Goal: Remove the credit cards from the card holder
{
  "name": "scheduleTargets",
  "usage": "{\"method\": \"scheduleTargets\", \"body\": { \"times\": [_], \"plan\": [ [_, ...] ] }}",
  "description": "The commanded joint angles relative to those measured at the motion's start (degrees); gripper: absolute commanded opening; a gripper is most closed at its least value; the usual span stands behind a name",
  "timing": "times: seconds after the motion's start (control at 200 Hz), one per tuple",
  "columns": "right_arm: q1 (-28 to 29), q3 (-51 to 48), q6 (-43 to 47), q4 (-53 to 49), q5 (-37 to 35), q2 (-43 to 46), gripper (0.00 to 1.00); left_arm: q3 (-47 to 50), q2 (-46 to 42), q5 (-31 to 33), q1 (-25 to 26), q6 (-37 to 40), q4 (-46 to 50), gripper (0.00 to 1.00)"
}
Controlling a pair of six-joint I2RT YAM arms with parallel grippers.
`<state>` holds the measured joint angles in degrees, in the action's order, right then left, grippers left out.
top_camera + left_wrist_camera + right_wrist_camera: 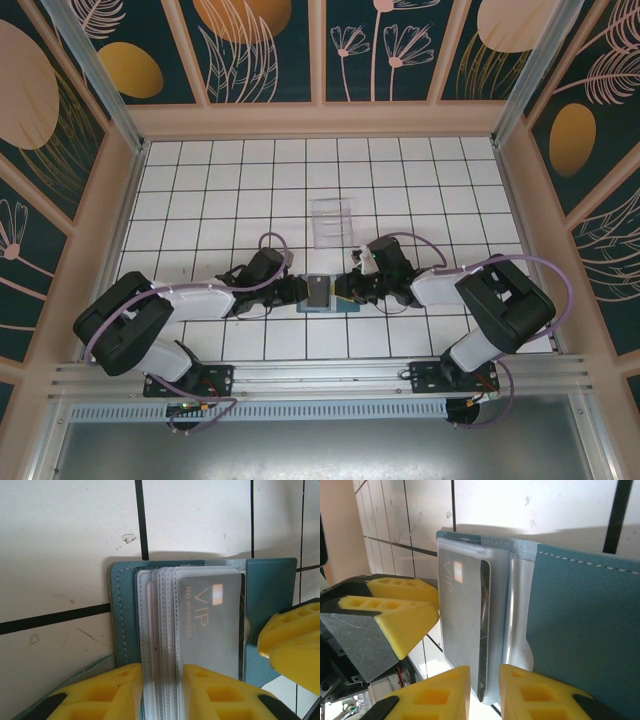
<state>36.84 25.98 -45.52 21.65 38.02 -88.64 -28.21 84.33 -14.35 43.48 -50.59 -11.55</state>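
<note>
l end effector (162,680) part open at card holder (270,590)

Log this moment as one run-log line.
left gripper: part open at clear sleeves of teal soft bifold card holder | right gripper: part open at dark rectangular VIP credit card | card: not yet out of sleeve

The card holder (272,587) is teal-blue with pale stitching and clear sleeves (155,630). The credit card (212,630) is grey with pale "VIP" lettering and a gold square. The fingers (100,695) are yellow, the desk (65,545) white with black gridlines.
</note>
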Motion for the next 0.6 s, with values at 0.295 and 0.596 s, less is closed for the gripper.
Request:
{"method": "scheduleTargets", "body": {
  "times": [0.295,0.596],
  "plan": [
    [-0.3,1.2,0.7,-0.6,0.7,-1.5,0.23,-0.8,-4.9,4.1,-0.3,0.7,4.8,0.34],
    [-0.3,1.8,0.7,-0.7,0.9,-1.9,0.22,-2.0,-1.8,1.7,-0.2,2.1,5.0,0.45]
  ]
}}
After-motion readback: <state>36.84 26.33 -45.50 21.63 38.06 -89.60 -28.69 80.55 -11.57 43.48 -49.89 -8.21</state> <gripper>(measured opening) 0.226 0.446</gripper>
